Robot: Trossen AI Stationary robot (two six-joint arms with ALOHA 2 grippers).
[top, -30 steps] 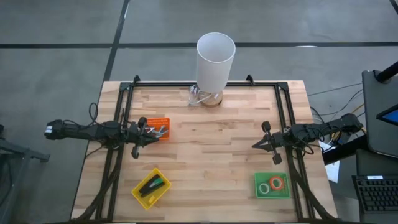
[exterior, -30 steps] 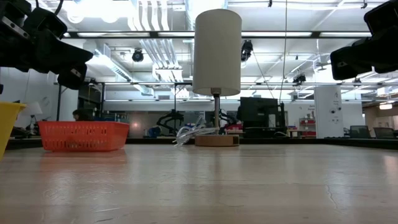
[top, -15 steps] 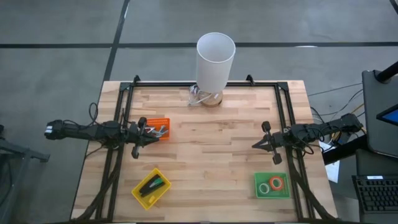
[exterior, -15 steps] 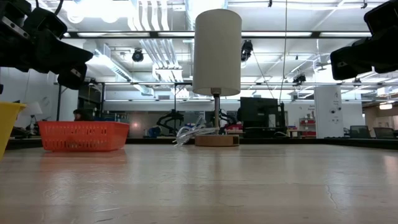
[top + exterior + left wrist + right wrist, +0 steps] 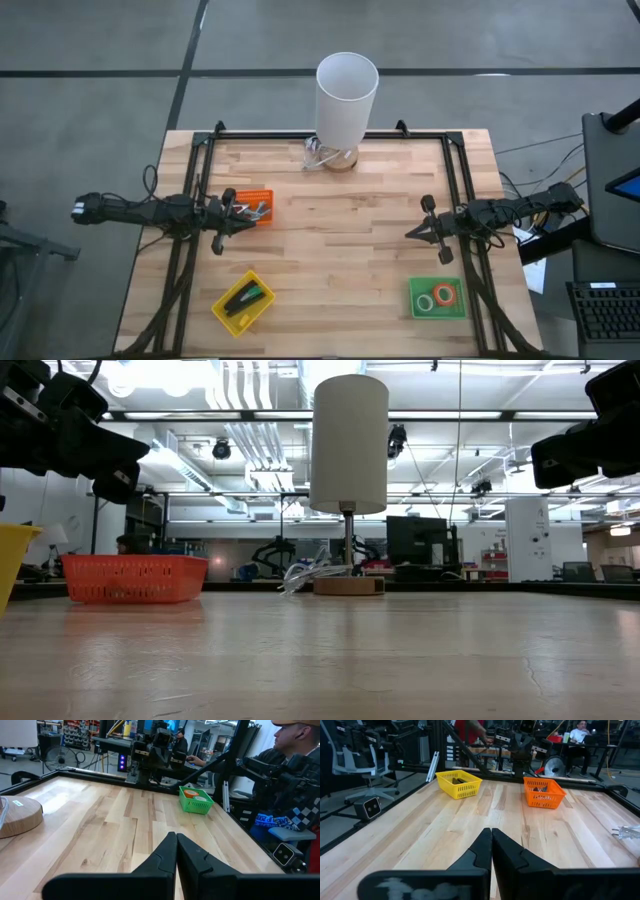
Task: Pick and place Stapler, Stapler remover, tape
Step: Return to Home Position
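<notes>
Nothing has moved: left gripper (image 5: 176,839) and right gripper (image 5: 491,833) hover, jaws closed, above the wood-plank table (image 5: 335,255).

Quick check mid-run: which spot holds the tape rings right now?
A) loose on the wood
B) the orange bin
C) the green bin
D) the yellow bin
C: in the high view the tape rings lie inside the green bin, not in either other bin.
</notes>
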